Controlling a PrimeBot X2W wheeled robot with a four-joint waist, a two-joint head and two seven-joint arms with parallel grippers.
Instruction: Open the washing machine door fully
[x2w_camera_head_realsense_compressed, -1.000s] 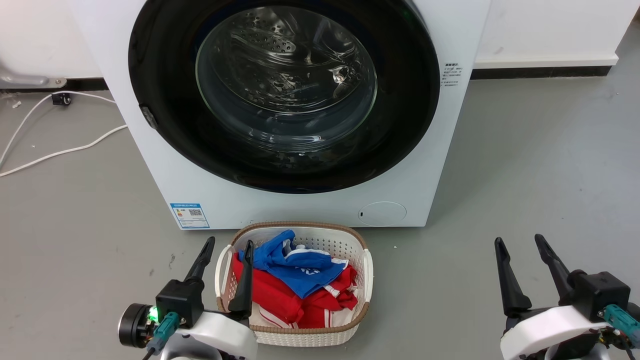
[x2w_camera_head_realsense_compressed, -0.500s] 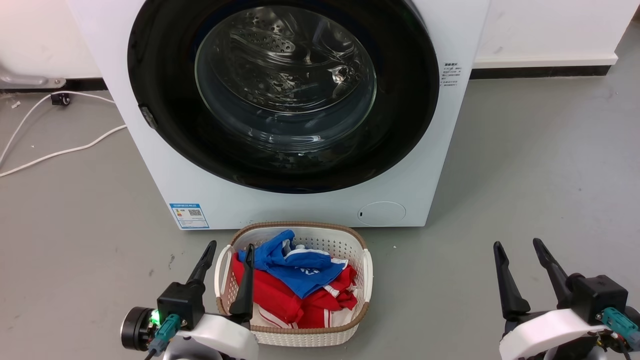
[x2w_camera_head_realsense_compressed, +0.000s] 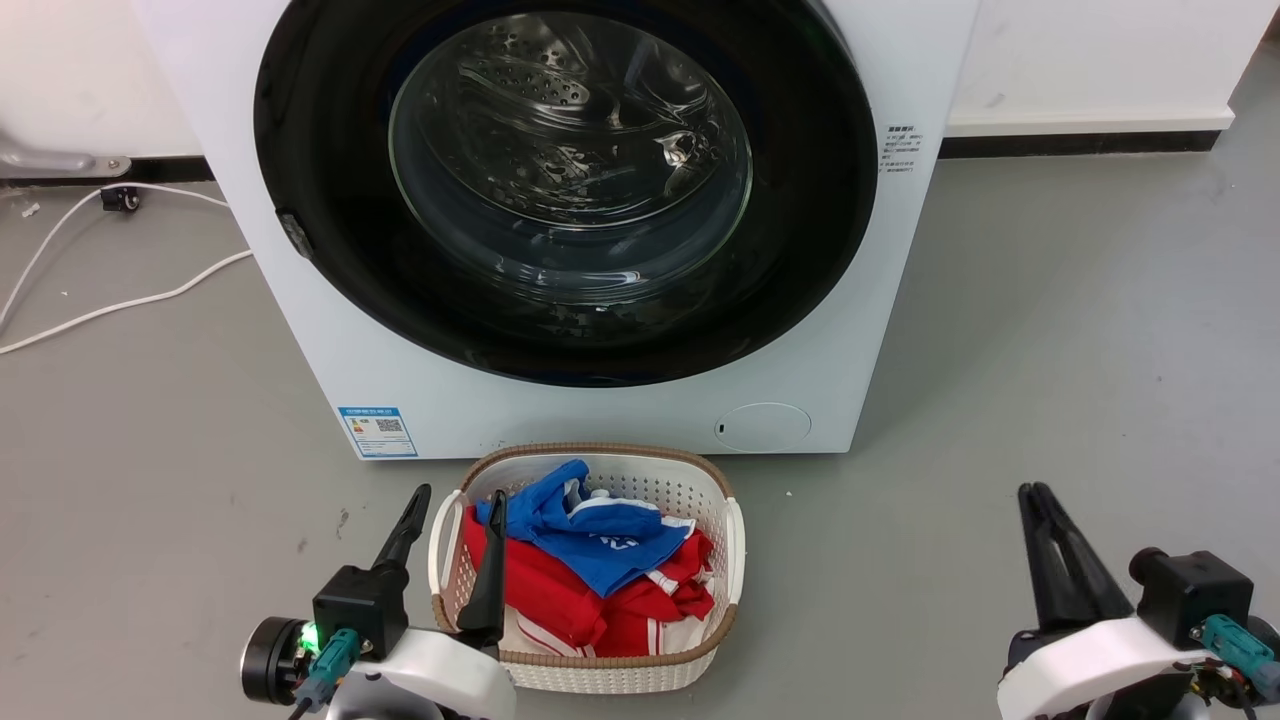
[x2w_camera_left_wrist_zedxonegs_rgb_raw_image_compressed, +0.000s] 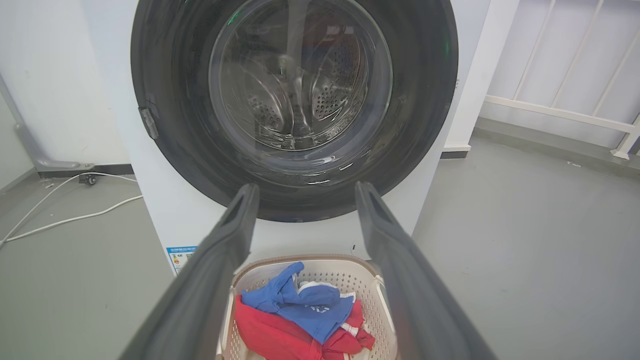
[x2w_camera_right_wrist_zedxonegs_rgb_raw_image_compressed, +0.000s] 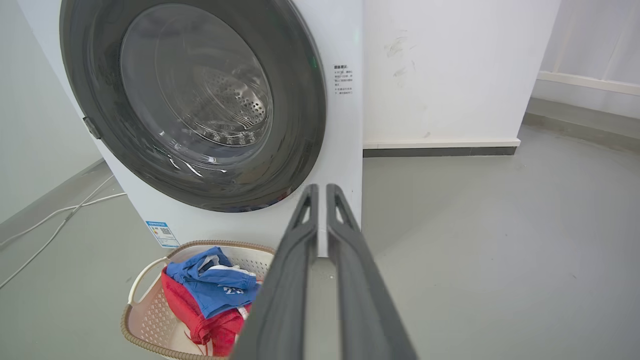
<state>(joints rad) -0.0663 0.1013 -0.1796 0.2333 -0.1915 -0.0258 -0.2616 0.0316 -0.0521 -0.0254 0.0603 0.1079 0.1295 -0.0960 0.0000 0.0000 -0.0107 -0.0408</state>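
The washing machine door (x2w_camera_head_realsense_compressed: 568, 180) is closed, lying flush in the front of the white washing machine (x2w_camera_head_realsense_compressed: 850, 380) and taking up nearly its whole width. Its glossy black ring surrounds a bulging clear bowl, and the perforated steel drum shows through the glass. A small grey catch (x2w_camera_head_realsense_compressed: 293, 232) sits on the left edge of the ring.

On the grey floor (x2w_camera_head_realsense_compressed: 1080, 350), just before the foot of the machine, stands a white laundry basket (x2w_camera_head_realsense_compressed: 600, 449) with a brown woven rim. It holds a blue garment (x2w_camera_head_realsense_compressed: 590, 540) lying on top of red ones (x2w_camera_head_realsense_compressed: 560, 610).

Both arms are low and well short of the machine, touching nothing. The left tool (x2w_camera_head_realsense_compressed: 460, 492) is in front of the machine's left half with its fingers spread wide and empty, pointing toward the door. The right tool (x2w_camera_head_realsense_compressed: 1036, 490) is out past the machine's right corner, its two fingers closing and nearly together with nothing between them.

A white cable (x2w_camera_head_realsense_compressed: 130, 300) trails over the floor to the left of the machine.
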